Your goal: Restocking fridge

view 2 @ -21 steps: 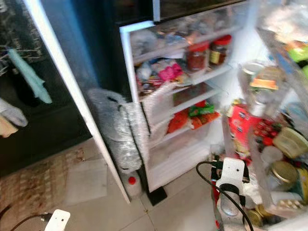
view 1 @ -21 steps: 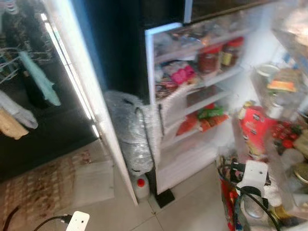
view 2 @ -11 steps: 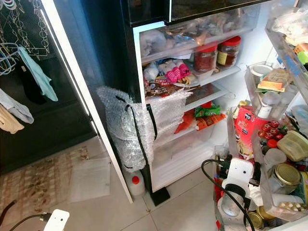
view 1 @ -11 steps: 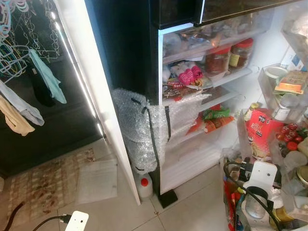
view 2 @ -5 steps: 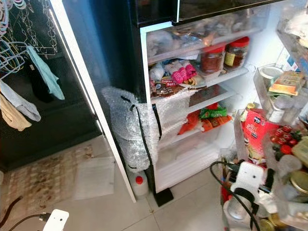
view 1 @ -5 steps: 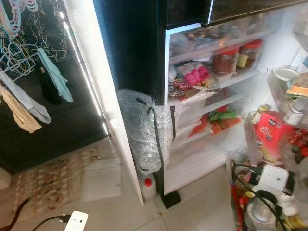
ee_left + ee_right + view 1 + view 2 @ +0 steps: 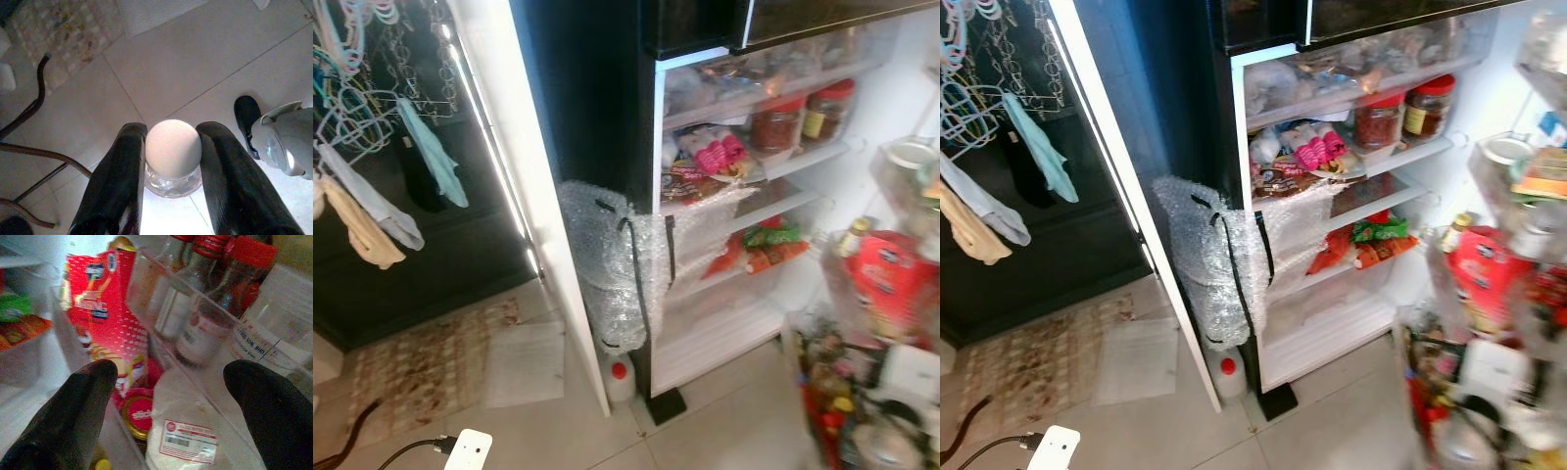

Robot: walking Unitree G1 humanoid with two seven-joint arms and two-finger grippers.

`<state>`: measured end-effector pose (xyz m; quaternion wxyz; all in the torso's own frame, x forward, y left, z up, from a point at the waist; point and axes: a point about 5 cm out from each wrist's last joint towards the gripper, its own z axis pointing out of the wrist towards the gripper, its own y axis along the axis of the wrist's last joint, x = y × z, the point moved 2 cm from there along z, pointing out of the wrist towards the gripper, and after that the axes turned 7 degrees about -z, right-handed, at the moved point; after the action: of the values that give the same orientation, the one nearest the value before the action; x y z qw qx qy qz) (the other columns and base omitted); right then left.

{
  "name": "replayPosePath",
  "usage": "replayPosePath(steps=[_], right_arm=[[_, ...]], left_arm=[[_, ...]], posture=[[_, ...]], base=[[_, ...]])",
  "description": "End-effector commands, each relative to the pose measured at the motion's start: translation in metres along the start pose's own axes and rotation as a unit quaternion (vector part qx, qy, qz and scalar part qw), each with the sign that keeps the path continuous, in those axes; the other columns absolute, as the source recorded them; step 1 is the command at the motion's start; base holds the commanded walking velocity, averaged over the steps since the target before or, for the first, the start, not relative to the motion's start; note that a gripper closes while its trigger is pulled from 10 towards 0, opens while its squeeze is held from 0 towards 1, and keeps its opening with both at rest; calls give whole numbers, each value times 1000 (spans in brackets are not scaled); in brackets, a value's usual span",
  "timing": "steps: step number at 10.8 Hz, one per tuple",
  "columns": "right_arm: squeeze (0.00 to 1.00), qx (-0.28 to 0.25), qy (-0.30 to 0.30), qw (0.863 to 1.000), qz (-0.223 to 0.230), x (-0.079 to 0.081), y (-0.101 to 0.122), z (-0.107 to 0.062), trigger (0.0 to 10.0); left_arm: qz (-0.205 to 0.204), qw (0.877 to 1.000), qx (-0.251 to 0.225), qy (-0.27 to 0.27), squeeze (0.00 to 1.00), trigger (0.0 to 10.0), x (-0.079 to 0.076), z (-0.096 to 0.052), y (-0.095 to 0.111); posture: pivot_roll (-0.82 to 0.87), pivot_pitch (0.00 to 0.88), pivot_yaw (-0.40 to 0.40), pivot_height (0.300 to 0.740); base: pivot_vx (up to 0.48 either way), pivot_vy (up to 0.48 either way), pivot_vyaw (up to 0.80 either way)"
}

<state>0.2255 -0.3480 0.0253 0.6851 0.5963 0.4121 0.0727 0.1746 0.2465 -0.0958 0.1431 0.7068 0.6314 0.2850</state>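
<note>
We judge the restocking unfinished — our left gripper (image 7: pixel 168 147) clamps a white-capped jar (image 7: pixel 173 156) above the floor, while our right gripper (image 7: pixel 173 396) gapes empty at the fridge door rack (image 7: pixel 195 377).

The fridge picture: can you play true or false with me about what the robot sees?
1. The fridge door is open. True.
2. The left claw is empty. False: it is shut on a jar with a white lid.
3. The right claw is open, facing a red carton and bottles. True.
4. The two jars with red lids stand on the floor. False: they stand on an upper fridge shelf.
5. Bubble wrap hangs beside the fridge. True.
</note>
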Motion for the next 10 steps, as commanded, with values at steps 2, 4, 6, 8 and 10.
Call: replayPosePath(steps=[2,4,6,8,10], right_arm=[[0,17,-71,997,-7,-52,-6,20,10000],[0,35,-95,995,-9,-74,-10,28,10000],[0,36,-50,998,2,-45,-10,20,10000],[0,51,24,998,27,4,-12,3,10000],[0,59,61,996,39,24,-12,-5,10000]], left_arm=[[2,1000,1,7,0,10000,8,-1,-2],[5,1000,0,6,0,10000,8,-1,-1],[5,1000,-1,5,0,10000,8,-1,0],[3,1000,-2,8,0,10000,10,-1,1],[-1,1000,-1,8,0,10000,9,-1,0]], posture=[[-106,0,92,740],[-112,0,95,740],[-112,0,97,740],[-99,0,96,740],[-97,0,94,740]], base=[[0,0,0],[0,0,0],[0,0,0],[0,0,0],[0,0,0]])
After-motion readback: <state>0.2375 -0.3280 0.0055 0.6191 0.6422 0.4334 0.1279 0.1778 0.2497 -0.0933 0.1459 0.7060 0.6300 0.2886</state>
